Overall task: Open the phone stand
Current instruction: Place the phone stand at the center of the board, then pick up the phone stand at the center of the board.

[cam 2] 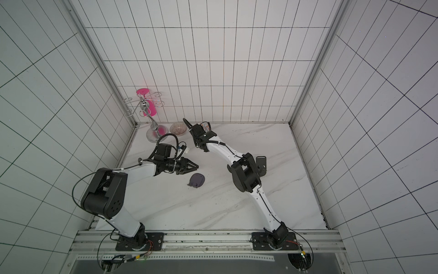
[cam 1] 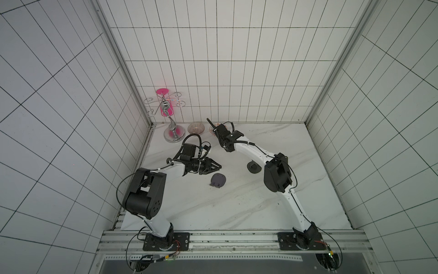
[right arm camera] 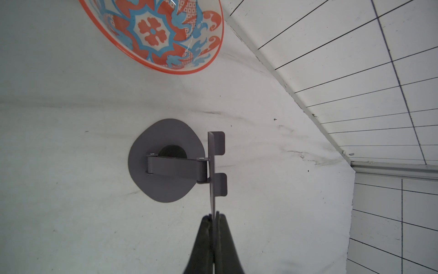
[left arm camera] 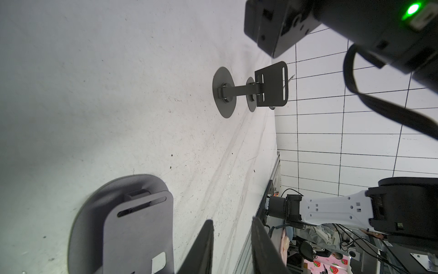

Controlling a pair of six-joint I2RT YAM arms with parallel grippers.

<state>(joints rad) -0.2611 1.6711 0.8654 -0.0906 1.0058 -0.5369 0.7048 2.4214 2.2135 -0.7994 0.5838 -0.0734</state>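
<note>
The folded phone stand (cam 1: 217, 180) lay near the middle of the table (cam 1: 213, 213). My left gripper (cam 1: 220, 167), half open and empty, was just beside it, toward the far edge. My right gripper (right arm camera: 214, 217), shut, was farther off.

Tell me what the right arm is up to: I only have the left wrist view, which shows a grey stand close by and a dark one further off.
Observer: The right gripper has its jaws shut on the plate edge of a third phone stand, as the right wrist view shows.
Operator: Whereabouts is that one?
Observer: Near the back wall, beside a red and blue patterned bowl.
Operator: Is the left gripper touching the grey stand?
Observer: No; in both top views bare table shows between its open jaws and the grey stand.
</note>
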